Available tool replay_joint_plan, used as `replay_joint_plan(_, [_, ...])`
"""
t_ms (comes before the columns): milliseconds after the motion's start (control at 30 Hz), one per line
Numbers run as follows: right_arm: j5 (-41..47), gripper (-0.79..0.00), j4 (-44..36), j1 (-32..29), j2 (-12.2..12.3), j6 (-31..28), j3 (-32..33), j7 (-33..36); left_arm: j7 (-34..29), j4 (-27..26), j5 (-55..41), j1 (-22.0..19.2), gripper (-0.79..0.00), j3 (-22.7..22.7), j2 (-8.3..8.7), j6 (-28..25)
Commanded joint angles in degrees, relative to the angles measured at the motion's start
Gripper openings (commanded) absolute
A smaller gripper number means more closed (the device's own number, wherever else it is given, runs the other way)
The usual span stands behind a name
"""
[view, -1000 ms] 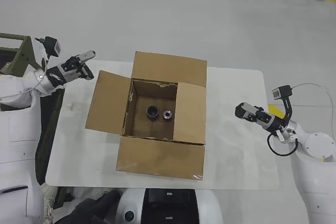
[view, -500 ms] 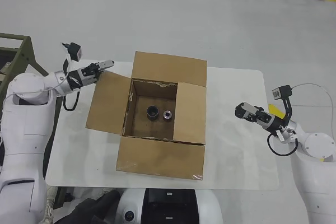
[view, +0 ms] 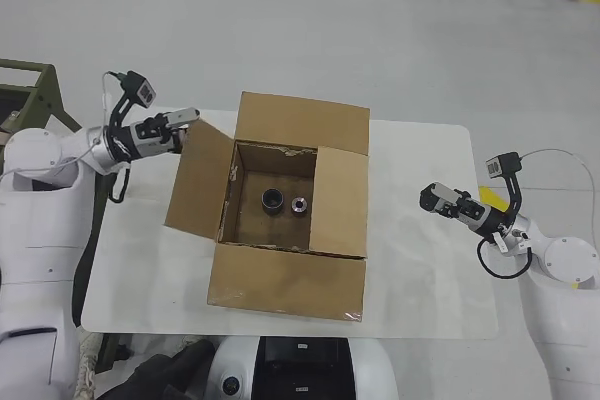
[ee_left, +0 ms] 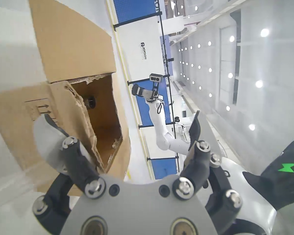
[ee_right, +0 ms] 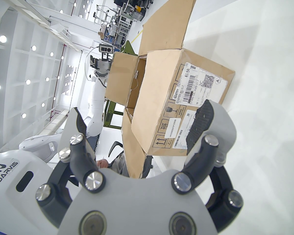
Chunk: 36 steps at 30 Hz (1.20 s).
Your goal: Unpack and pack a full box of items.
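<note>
On white table (view: 420, 200), torn-edged rectangular cardboard box (view: 285, 283)

The box (view: 305, 122) is plain brown cardboard, a darker brown inside, and on its outer side it carries a white label (ee_right: 201, 84) printed with black bars and squares. Inside the box lie a black ring (view: 272, 201) and a silvery part (view: 298, 206). The worktop (view: 420, 170) under the box is white. The left hand (view: 187, 117) and the right hand (view: 430, 197) are pale grey with black pads.

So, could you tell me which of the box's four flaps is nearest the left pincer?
The flap on the left arm's side, tilted up beside the open left pincer; the far flap, near flap and opposite flap sit farther off.
</note>
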Motion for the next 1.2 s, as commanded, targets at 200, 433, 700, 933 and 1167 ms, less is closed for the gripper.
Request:
replay_joint_plan(200, [0.0,0.0,0.0,0.0,0.0,0.0,0.0,0.0,-0.8,-1.6,0.0,-1.6,0.0,4.2,-0.31,-0.5])
replay_joint_plan(433, [0.0,0.0,0.0,0.0,0.0,0.0,0.0,0.0,-0.5,-2.4,1.2,-4.1,0.0,8.8,-0.8,-0.5])
replay_joint_plan(700, [0.0,0.0,0.0,0.0,0.0,0.0,0.0,0.0,0.2,-2.5,4.0,-6.0,0.0,14.0,-1.39,-0.4])
replay_joint_plan(933, [0.0,0.0,0.0,0.0,0.0,0.0,0.0,0.0,1.0,-1.7,5.3,-6.7,0.0,17.6,-1.84,0.8])
replay_joint_plan(1167, [0.0,0.0,0.0,0.0,0.0,0.0,0.0,0.0,4.7,-2.7,10.2,-6.6,0.0,19.3,-1.88,0.4])
